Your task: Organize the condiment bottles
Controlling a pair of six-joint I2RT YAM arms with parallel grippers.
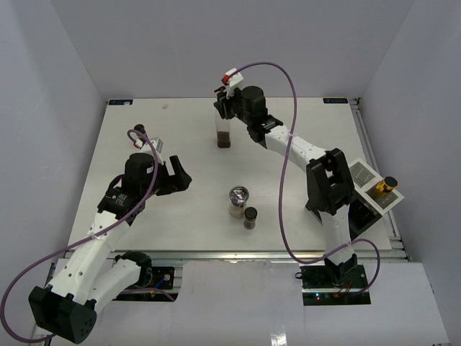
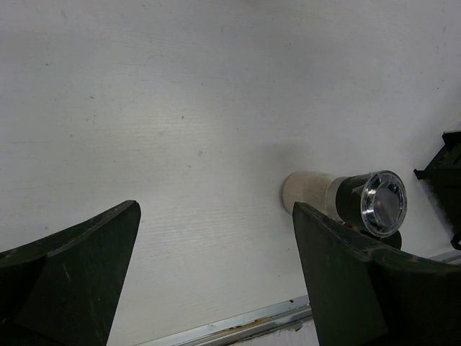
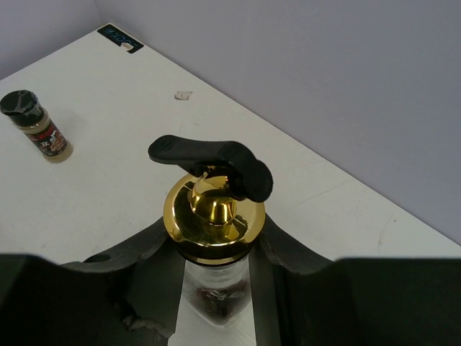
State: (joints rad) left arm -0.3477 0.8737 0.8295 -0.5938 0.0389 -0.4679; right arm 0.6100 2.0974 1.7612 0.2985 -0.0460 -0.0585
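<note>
The tall clear glass bottle with the gold spout (image 3: 215, 288) stands upright squarely inside the right gripper (image 3: 215, 241), its neck between the two black fingers (image 3: 144, 267) that hug it on either side, and they've clamped.

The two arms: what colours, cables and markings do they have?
The left arm and right arm have white links, black joints and a purple cable each. The left tool and right tool are black. A red-and-white connector tops the right wrist.
</note>
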